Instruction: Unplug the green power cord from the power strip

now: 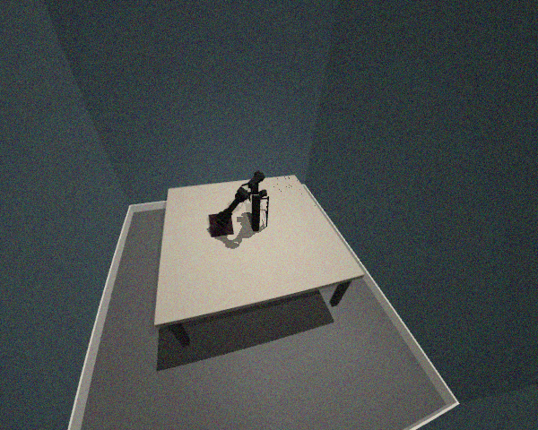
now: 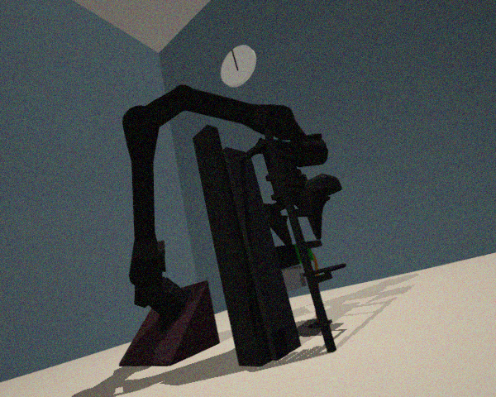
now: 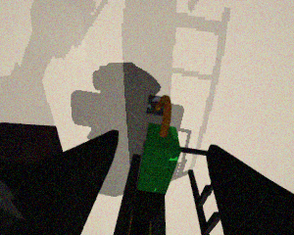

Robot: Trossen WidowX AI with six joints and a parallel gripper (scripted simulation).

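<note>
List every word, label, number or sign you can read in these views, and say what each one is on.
No readable text in any view.
Wall clock: plain white face with one dark hand, no numerals visible.
Green plug: no marking visible.
Dark upright stand: too dark to show any label.
Robot arm and gripper: black, no brand visible.
Table: bears no print.

The plug (image 3: 158,160) is bright green, its cord (image 3: 165,117) orange — the arm (image 2: 205,104), the upright strip (image 2: 244,251) and thin rack (image 2: 314,290) are black. The table (image 1: 260,272) is pale beige, the arm's wedge base (image 2: 175,331) dark maroon, the walls (image 2: 410,128) blue-grey.
</note>
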